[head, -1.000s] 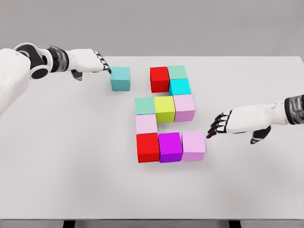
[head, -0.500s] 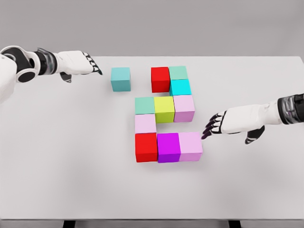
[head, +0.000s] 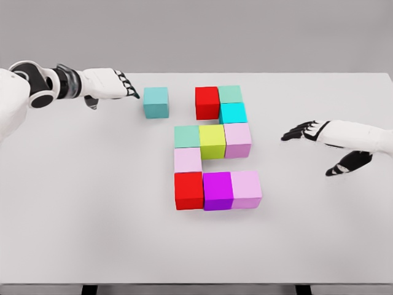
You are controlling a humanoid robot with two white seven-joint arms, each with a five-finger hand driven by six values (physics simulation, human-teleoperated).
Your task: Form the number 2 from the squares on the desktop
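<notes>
Loose cube: a teal cube (head: 156, 101) sits alone on the white tabletop (head: 92, 203), left of the cluster and level with its top row, a clear gap away from the red cube (head: 207, 102).
Cluster: red, mint green (head: 230, 93) and cyan (head: 233, 113) cubes at the top; a green (head: 186, 136), yellow-green (head: 213, 141) and pale pink (head: 238, 139) row in the middle; a pale pink cube (head: 188, 160) below the green one; then a red (head: 189, 189), purple (head: 217, 190) and pink (head: 247, 188) row at the bottom — all packed together.
Left hand (head: 110, 84): fingers extended, grasping nothing, tips just beside the teal cube's left face.
Right hand (head: 328, 135): relaxed and spread — empty, well right of the cluster.
</notes>
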